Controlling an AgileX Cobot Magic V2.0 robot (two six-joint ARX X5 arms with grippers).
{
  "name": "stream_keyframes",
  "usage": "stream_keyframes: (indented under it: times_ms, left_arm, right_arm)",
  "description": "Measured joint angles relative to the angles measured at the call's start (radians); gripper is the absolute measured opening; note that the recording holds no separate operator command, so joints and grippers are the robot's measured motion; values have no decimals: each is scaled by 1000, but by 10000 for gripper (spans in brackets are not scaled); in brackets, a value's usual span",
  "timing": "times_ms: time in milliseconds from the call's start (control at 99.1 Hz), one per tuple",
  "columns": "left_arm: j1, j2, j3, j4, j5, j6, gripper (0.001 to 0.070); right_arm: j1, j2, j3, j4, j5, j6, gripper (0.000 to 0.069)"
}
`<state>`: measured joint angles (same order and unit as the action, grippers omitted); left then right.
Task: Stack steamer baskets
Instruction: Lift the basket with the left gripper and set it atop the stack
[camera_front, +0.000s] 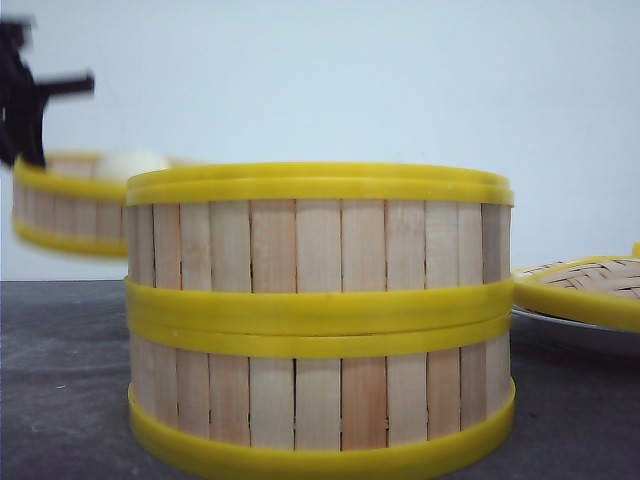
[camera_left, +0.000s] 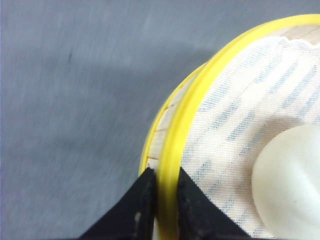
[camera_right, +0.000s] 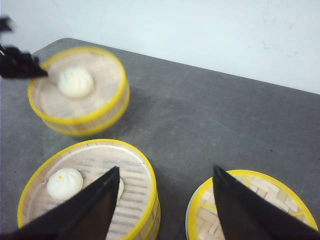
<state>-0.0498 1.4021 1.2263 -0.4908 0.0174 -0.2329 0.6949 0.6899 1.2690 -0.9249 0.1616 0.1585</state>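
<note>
Now | left pincer (camera_left: 161, 200) clamps rim of bun basket (camera_left: 240, 130), raised off tabletop (camera_right: 210, 115) | right pincer (camera_right: 165, 200) spread, empty | two-basket stack (camera_front: 320, 320) centre | lid (camera_front: 590, 285) right

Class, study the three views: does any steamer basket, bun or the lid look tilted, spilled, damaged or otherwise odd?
Nothing stands out. The two stacked baskets sit flush and level. The third basket, gripped at its rim by the left end effector, is in the air but level, its bun inside. The woven lid lies flat on the white plate.
</note>
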Motion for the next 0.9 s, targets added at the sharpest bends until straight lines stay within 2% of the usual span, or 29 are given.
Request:
stream_keyframes:
  times_ms: [131, 252, 484, 706, 898]
  left_arm:
    - [-2, -83, 64, -87, 111, 0, 28]
    - [-31, -138, 123, -190, 155, 7, 28]
    - [-183, -179, 142, -307, 252, 17, 28]
    - [-365, -162, 142, -323, 241, 31, 28]
    - [-446, -103, 142, -359, 184, 43, 28]
  right_arm:
    - [0, 0, 0, 0, 0, -5, 364]
    - [0, 0, 0, 0, 0, -6, 364]
    - [0, 0, 0, 0, 0, -6, 364]
    - [0, 0, 0, 1, 0, -6, 364]
    - [0, 0, 0, 1, 0, -6, 364]
